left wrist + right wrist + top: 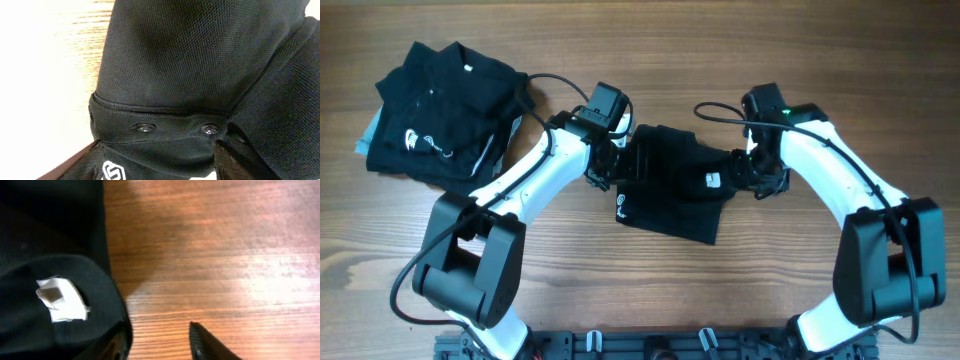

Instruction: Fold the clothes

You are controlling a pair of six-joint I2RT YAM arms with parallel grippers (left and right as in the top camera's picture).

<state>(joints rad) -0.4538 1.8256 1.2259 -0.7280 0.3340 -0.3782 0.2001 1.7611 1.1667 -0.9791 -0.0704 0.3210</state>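
One black shirt (670,190) lies bunched at the bench (770,300) centre; a folded pile (440,115) sits far left.
Right jaws stand released beside the shirt's white label (60,300); left jaws straddle its fabric, and whether they grip it I cannot tell.

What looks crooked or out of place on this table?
The black soft-fabric shirt in the middle of the wooden table lies at a slant, bunched along its top, white neck label showing. The stack of black shirts at upper left is uneven, with something pale peeking from under its left edge.
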